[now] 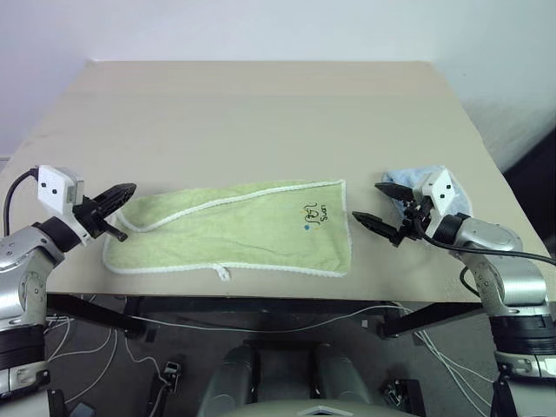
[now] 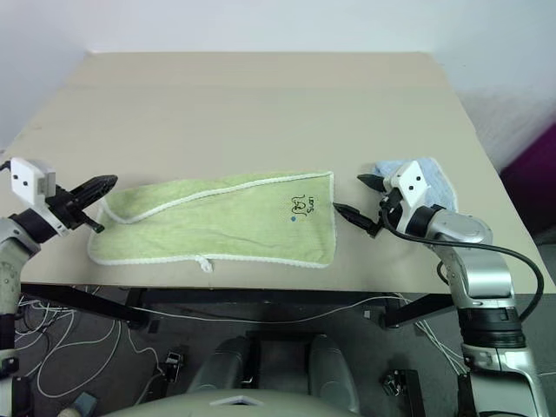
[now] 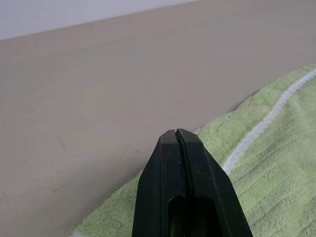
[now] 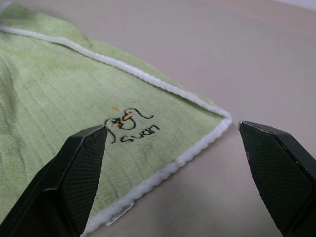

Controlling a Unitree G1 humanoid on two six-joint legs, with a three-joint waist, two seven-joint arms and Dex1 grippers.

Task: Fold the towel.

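The towel lies on the counter between the two pincers, near the front edge. It looks already folded once lengthwise: it is a long, narrow strip, and a white stitched edge runs diagonally across its upper layer from the end by the left pincer toward the far corner by the right pincer, as if one long side had been laid over the other, not quite squarely. The printed logo faces up at the end nearest the right pincer, and the white loop tag sticks out of the front edge.

The left pincer is pressed together, pinching nothing, its tip just over the towel's near end; the left wrist view shows the two black fingers tight against each other above green cloth. The right pincer is spread wide and empty, just beside the towel's other end, its jaws pointing at the far corner there. Behind the right pincer lies a small light blue cloth, no part of the job.

My judgement: one fold is done, and at least one crosswise fold is left, bringing one short end over the other. Neither pincer has hold of cloth yet, so a new grasp has to come first.
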